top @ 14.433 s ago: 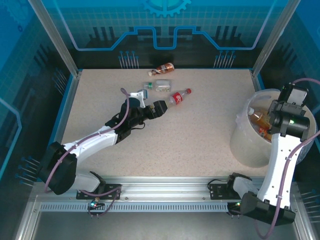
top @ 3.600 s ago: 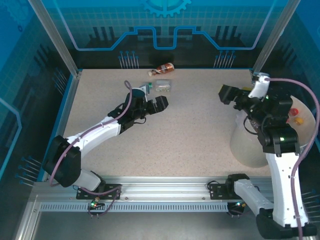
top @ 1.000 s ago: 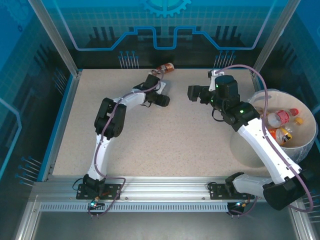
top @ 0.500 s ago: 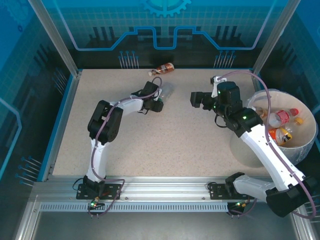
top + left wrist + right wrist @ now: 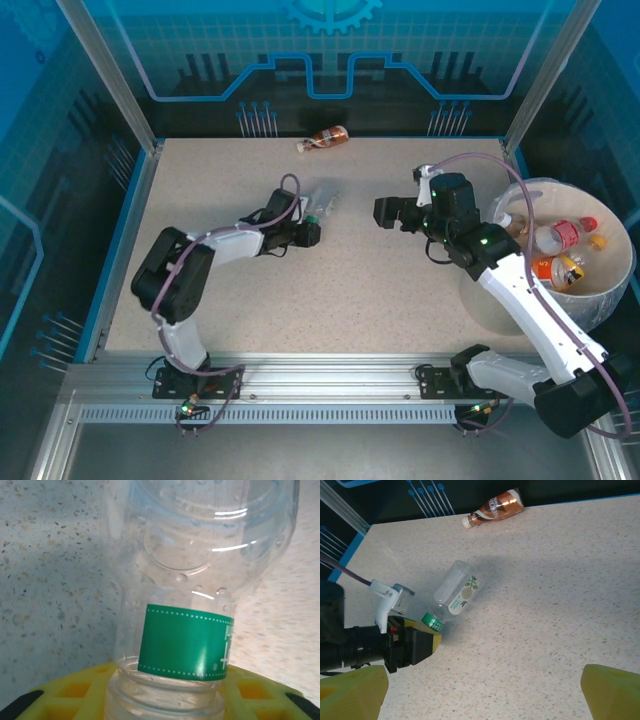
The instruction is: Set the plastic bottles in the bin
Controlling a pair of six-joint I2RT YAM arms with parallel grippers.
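My left gripper point(image 5: 308, 232) had its jaws clamped on the neck of a clear bottle point(image 5: 200, 580) with a green band. The yellow pads point(image 5: 100, 672) sat on either side of it (the body stuck out ahead, over the speckled table point(image 5: 250, 300)). My right gripper point(image 5: 388, 212) hung near that bottle on its right, facing it, with its jaws spread wide and nothing between them. 1 brown bottle point(image 5: 326, 137) lay on its side at the table's far edge. The white bin point(image 5: 490, 300) stood at the right, with at least 2 bottles point(image 5: 560, 237) lying inside.
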